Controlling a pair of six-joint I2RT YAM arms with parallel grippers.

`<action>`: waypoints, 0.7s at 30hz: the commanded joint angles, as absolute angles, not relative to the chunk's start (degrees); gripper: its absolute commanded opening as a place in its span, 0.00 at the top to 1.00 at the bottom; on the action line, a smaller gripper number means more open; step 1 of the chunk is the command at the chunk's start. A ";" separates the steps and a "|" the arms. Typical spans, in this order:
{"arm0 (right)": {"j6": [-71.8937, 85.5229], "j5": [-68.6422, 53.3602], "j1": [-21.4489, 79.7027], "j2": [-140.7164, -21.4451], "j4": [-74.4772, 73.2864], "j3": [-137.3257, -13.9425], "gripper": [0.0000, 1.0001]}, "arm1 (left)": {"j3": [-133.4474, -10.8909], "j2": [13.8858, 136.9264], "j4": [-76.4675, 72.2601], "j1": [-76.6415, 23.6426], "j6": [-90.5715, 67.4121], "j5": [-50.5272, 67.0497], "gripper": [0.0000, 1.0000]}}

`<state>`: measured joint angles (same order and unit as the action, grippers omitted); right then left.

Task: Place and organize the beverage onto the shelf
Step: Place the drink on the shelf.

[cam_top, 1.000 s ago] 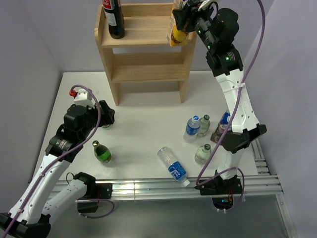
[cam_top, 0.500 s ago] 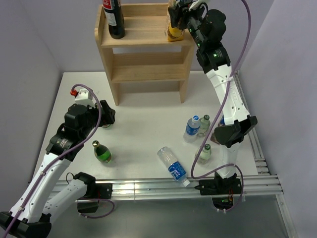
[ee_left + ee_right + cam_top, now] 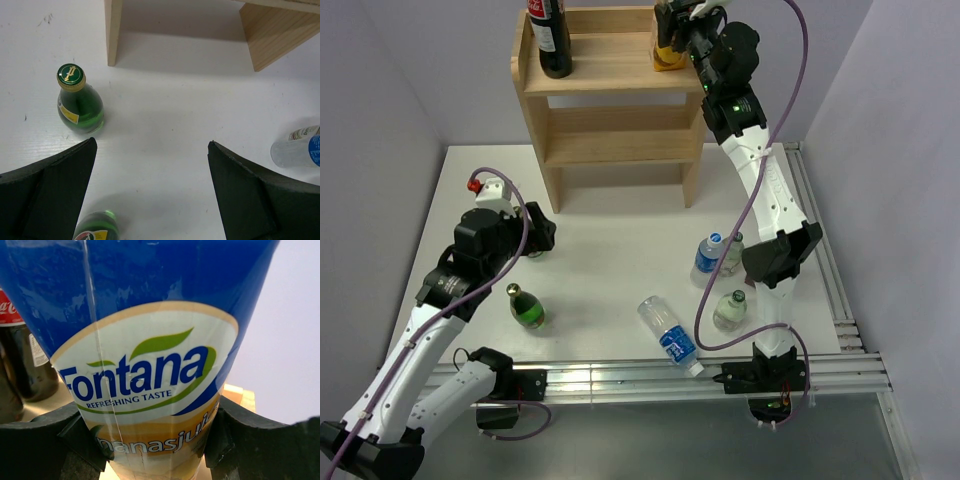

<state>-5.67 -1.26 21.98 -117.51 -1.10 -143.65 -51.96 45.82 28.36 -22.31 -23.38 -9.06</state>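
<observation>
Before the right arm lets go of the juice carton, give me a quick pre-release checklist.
1. Grip: right gripper shut on juice carton: ok.
2. Position: carton over the right end of the shelf top board: ok.
3. Carton base seated on the board: cannot tell, hidden.
4. Gap to cola bottle at the left end: ok.
5. Other arm: left gripper open, empty, clear of the shelf: ok.
6. Other drinks shelved: not ok; a water bottle lies on its side off the shelf.
</observation>
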 commanded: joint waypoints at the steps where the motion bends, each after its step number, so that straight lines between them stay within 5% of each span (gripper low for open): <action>1: -7.74 0.71 20.92 -118.12 10.72 -148.09 0.59 | -51.86 45.97 26.72 -21.97 -23.12 -7.65 0.01; 21: -4.22 -2.81 17.05 -122.43 10.19 -149.24 0.41 | -51.94 48.25 27.16 -21.97 -23.12 -6.06 0.01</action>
